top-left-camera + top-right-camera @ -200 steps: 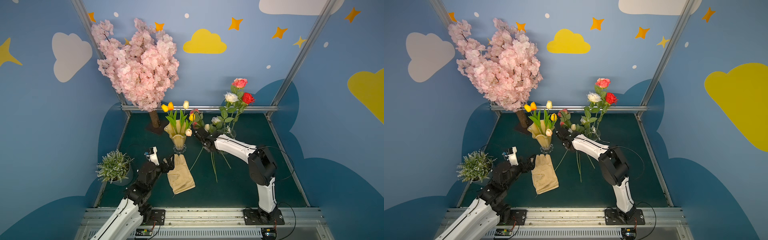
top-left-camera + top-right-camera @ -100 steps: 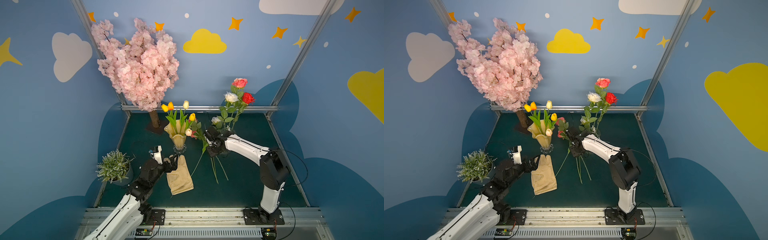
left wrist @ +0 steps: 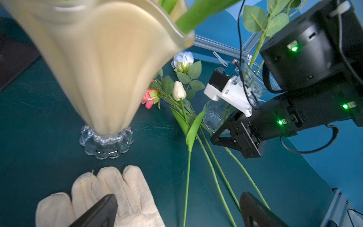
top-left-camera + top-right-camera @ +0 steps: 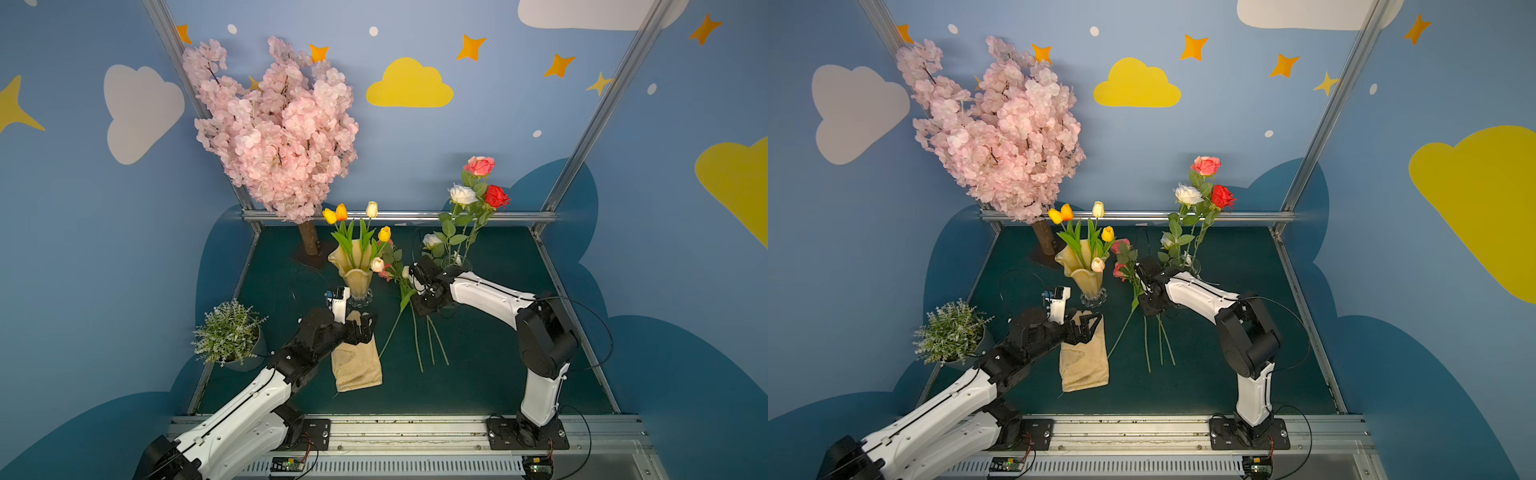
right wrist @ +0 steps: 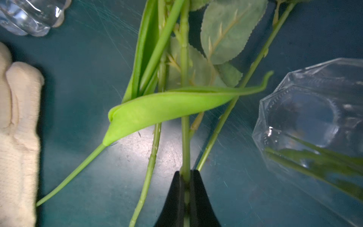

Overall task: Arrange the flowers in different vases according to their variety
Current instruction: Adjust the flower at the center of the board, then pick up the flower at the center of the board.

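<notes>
Two vases stand on the table (image 4: 498, 374): the amber vase (image 4: 355, 270) holds tulips (image 4: 361, 237), and the clear vase (image 5: 306, 121) to its right holds roses (image 4: 469, 195). Between them several loose flowers (image 4: 415, 324) lie flat, and the right gripper (image 5: 185, 175) pinches one stem (image 5: 185, 137) tightly. Left gripper (image 4: 362, 329) hovers wide open above the glove (image 4: 357, 365), near the amber vase.

The left arm reaches forward low from its base, and the left pincer (image 4: 365, 329) is spread wide, its fingers level just above the bench (image 4: 478, 374). The right arm bends sharply at the elbow and stretches inward, wrist tipped down; the right pincer (image 5: 185, 177) is pinched tight on a green stem (image 5: 185, 137).
</notes>
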Available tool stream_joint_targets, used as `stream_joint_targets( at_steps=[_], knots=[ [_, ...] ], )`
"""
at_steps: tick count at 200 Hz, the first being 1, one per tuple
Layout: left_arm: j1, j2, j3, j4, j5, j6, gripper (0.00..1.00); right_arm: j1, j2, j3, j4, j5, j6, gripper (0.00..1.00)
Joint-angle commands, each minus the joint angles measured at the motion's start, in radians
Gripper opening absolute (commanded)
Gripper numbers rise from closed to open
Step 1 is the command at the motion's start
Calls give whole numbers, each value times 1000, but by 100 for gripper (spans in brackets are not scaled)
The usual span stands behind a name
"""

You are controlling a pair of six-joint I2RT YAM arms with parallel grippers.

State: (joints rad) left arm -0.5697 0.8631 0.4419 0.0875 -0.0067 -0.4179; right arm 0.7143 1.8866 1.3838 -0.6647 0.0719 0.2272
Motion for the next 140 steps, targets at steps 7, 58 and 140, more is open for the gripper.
stream_joint_targets(
  at_steps=[7,58,140],
  knots=[
    [-52,49,64,-17,5,70,100,-8,-89,-46,22,-17,1,23],
    [-182,186,206,-178,-74,150,100,-22,-297,-169,50,-64,-18,38],
    [-503,151,225,-421,-339,22,85,-104,-714,-500,209,-135,-98,53]
  ],
)
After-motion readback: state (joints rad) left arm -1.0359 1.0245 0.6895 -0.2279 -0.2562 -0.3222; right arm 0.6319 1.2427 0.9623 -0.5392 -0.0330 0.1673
